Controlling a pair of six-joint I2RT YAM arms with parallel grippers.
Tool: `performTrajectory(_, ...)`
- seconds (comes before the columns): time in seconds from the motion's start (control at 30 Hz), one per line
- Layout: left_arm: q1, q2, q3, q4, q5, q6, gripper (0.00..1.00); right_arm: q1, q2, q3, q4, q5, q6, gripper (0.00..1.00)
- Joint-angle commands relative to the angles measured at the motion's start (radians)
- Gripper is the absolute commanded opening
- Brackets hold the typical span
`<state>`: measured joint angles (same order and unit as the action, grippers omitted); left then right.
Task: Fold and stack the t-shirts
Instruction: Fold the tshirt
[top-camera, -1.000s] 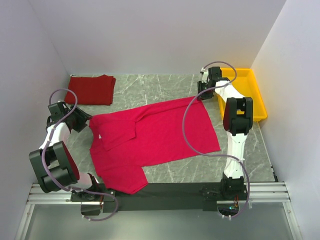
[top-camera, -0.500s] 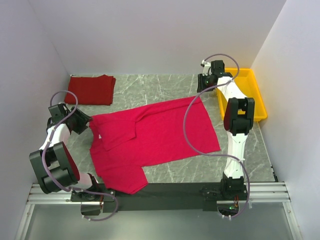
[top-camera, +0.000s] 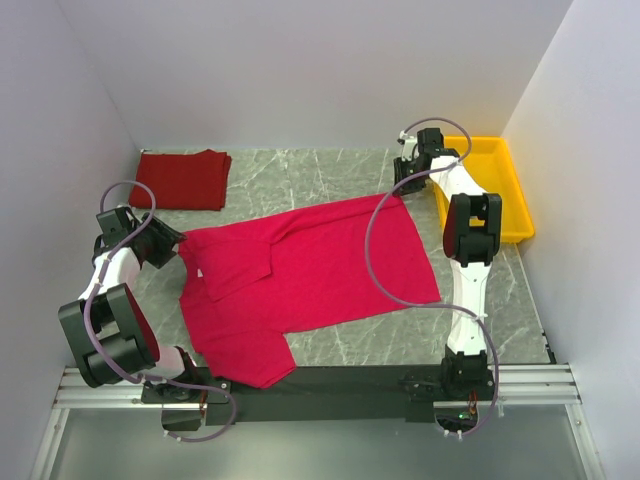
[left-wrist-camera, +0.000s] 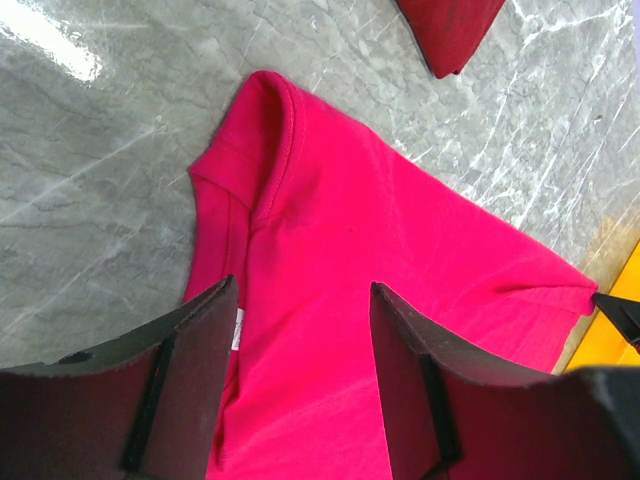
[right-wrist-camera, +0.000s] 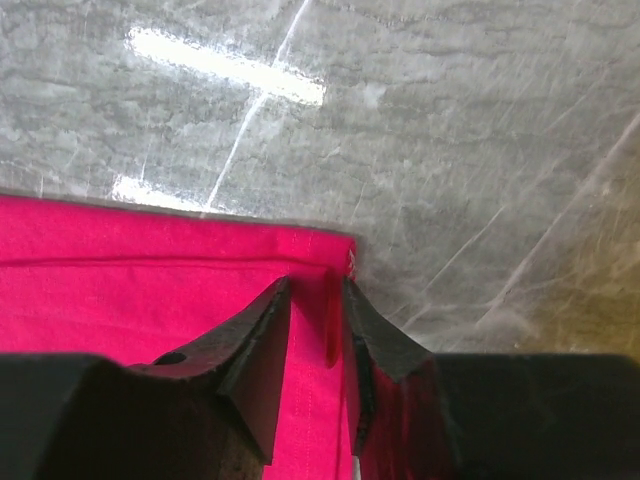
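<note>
Grey marbled counter (top-camera: 300, 170) fills the floor of a white-walled booth, with both arms reaching out from its near edge. The crimson t-shirt (top-camera: 320, 270) lies spread across the middle of the counter, its neck toward the left arm and its bottom hem toward the right arm. One sleeve points at the near edge. The upper part of the shirt near the neck is creased and folded over on itself. A small white neck label (left-wrist-camera: 238, 330) shows at the collar in the left wrist view.

The darker red t-shirt (top-camera: 183, 180) sits folded into a flat rectangle in the far left corner, well apart from the crimson one. A yellow tray (top-camera: 485, 160) stands in the far right corner against the wall.

The left pincer (top-camera: 160, 245) hangs just beside the collar end of the crimson t-shirt. Its fingers (left-wrist-camera: 185, 385) stand wide apart with nothing between them, and the shoulder and sleeve of the shirt lie flat on the counter beyond them.

The right pincer (right-wrist-camera: 315, 290) is at the far right corner of the crimson t-shirt, between the shirt and the tray. Its wrist view shows the fingertips (right-wrist-camera: 270, 310) drawn close together, leaving only a narrow gap right at the hem corner. A strip of crimson cloth is visible in that gap. Whether the cloth is actually pinched or only lies beneath the tips cannot be told. Bare counter with bright light streaks stretches beyond the hem.
</note>
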<state>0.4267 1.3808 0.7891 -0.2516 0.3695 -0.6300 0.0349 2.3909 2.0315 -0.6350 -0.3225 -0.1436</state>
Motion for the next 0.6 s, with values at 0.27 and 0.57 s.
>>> performTrajectory(0.27,0.007,-0.009,-0.002,0.026,0.022,0.012,0.61,-0.003,-0.044,-0.023,0.038,0.0,-0.014,0.13)
performTrajectory(0.57,0.01,-0.019,-0.008,0.025,0.025,0.016,0.61,-0.003,-0.15,-0.154,0.116,0.019,-0.034,0.0)
